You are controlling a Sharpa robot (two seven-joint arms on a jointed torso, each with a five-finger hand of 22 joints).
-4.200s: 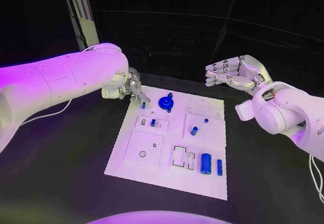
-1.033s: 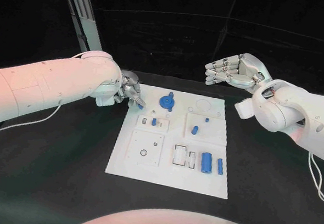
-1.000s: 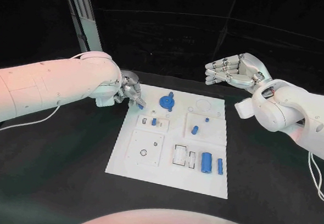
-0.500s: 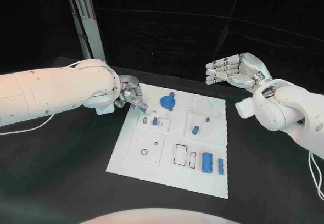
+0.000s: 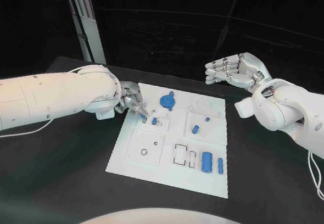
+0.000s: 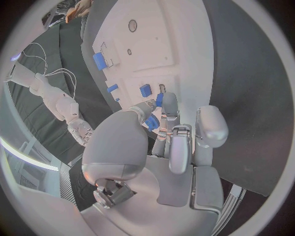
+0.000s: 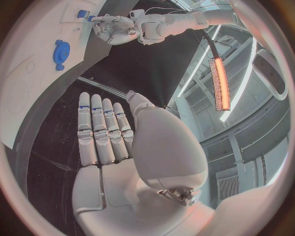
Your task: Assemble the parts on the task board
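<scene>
parts lie across the white board (image 5: 166,173) at table centre. nearest the robot, two blue cylinders (image 5: 206,163) lie flat side by side on the board's near right, long axes running near-to-far, beside an open rectangular slot (image 5: 179,154). left of that, a square plate (image 5: 146,146) with a small ring on it. mid board, a short blue peg (image 5: 195,130) stands upright on the right block. another small blue piece (image 5: 155,121) sits at the left block, seemingly upright, hard to tell. far end, a round blue knob part (image 5: 167,101) sits flat on the board.

left hand (image 5: 129,99) hovers at the board's far left corner, fingers drawn together on a small blue part (image 6: 159,100); the left wrist view shows it pinched at the fingertips (image 6: 170,104), pointing down toward the left block. its long axis looks close to vertical, but it is mostly hidden by the fingers.

step in hand, by my read: seating this part in the left block. do it well by keeping the part upright over its hole, lowering straight, no side drag against the blue piece beside it, and letting go only once it is seated. a tilt would likely jam it.

right hand (image 5: 232,70) is held up past the board's far right, well apart from it, fingers together and lightly curled, holding nothing.
</scene>
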